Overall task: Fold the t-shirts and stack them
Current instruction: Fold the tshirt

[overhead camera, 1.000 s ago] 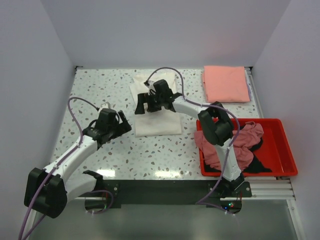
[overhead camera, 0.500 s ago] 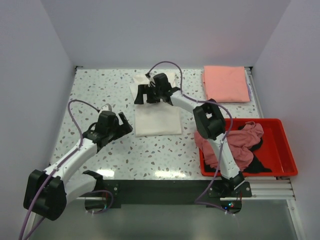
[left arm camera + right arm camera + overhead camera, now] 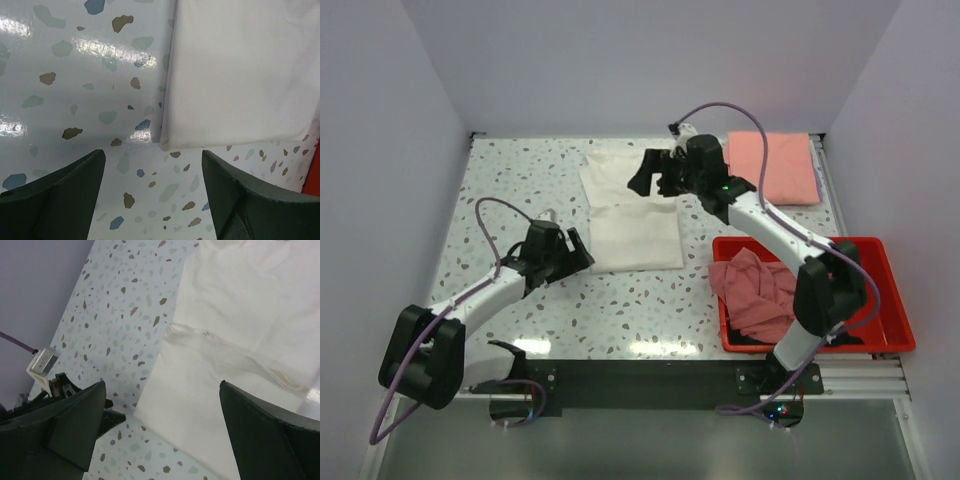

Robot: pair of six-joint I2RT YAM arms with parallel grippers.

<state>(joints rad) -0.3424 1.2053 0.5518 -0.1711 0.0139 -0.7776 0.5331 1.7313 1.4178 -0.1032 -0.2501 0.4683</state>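
Observation:
A white t-shirt [image 3: 633, 225] lies mid-table, its near half folded into a flat rectangle and its far part spread behind it. My left gripper [image 3: 582, 255] is low at the shirt's near-left corner, open, with only speckled table between the fingers; the wrist view shows the gripper [image 3: 152, 200] just short of the white shirt's [image 3: 240, 75] edge. My right gripper [image 3: 650, 182] hangs open above the shirt's far right part; the white shirt [image 3: 225, 315] lies well below that gripper [image 3: 162, 385]. A folded salmon-pink t-shirt [image 3: 772, 167] rests at the back right. A dusty-pink t-shirt [image 3: 758, 295] is crumpled in the bin.
The red plastic bin [image 3: 875, 300] stands at the near right, and the right arm's forearm crosses over its middle. Walls close the table at the left, back and right. Bare speckled table [image 3: 510, 190] lies left of the white shirt.
The right arm swung its elbow out to the right and its gripper moved right and up off the shirt's middle. My left gripper slid right to the shirt's near-left corner.

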